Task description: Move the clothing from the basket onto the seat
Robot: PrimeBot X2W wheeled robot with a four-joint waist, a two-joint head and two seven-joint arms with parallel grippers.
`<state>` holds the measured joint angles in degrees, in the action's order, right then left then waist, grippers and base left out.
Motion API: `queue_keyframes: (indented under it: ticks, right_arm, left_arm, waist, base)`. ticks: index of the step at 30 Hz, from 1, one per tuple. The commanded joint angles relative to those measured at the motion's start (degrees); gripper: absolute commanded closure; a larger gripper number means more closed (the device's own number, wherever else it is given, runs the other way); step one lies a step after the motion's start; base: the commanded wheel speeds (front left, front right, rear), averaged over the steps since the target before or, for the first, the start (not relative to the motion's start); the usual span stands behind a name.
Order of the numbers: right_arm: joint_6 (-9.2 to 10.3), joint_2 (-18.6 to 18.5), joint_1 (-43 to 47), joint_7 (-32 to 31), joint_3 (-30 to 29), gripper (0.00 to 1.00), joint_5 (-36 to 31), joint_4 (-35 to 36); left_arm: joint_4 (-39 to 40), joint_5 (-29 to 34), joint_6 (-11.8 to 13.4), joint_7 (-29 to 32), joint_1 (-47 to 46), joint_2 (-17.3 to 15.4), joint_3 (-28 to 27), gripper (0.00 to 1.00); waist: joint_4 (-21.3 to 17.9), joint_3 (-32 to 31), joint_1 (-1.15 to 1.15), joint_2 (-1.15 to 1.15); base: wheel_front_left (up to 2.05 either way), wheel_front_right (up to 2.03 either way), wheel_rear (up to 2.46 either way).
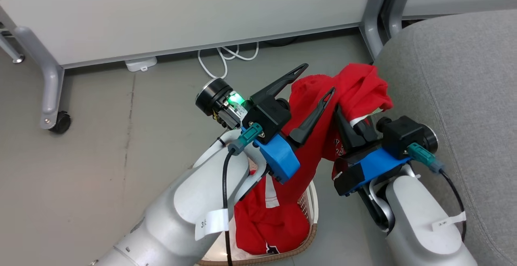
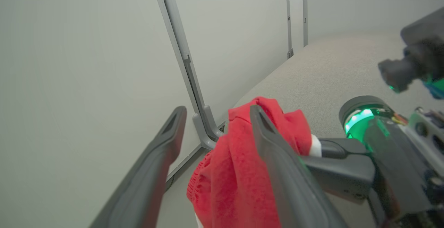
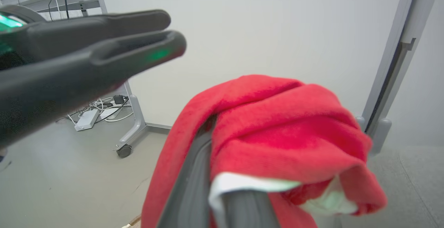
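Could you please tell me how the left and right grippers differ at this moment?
The left gripper stands open, fingers spread; the right gripper is shut. The left holds nothing; the right grips the red garment, draped over its fingers. Both have dark fingers and blue mounts.

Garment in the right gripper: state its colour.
The garment is bright red with a white lining, clearest in the right wrist view.

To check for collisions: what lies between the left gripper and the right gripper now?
In the head view, a red garment hangs there, pinched by the shut right gripper and trailing down toward the basket; the left gripper stands open.
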<state>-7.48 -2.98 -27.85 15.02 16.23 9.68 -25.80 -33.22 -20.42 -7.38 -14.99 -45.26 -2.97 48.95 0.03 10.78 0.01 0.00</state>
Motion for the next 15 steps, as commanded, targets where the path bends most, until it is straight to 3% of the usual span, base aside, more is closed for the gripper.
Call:
queue_keyframes:
  ticks: [1,15]
  right_arm:
    - [-0.03,-0.4,0.4,0.2,-0.6,1.00,-0.2,0.6]
    - [-0.03,-1.9,1.8,0.2,-10.0,1.00,-1.0,4.5]
  left_arm:
    - [-0.1,0.1,0.0,-0.3,-0.8,0.0,0.0,0.00]
    - [-1.2,0.5,-0.1,-0.3,-1.7,0.1,2.6,0.00]
  waist:
    - [-1.2,1.1,-0.01,0.00]
    - [-9.5,5.5,-0.01,0.00]
  base:
    - [0.00,0.00,0.00]
    - [0.00,0.00,0.00]
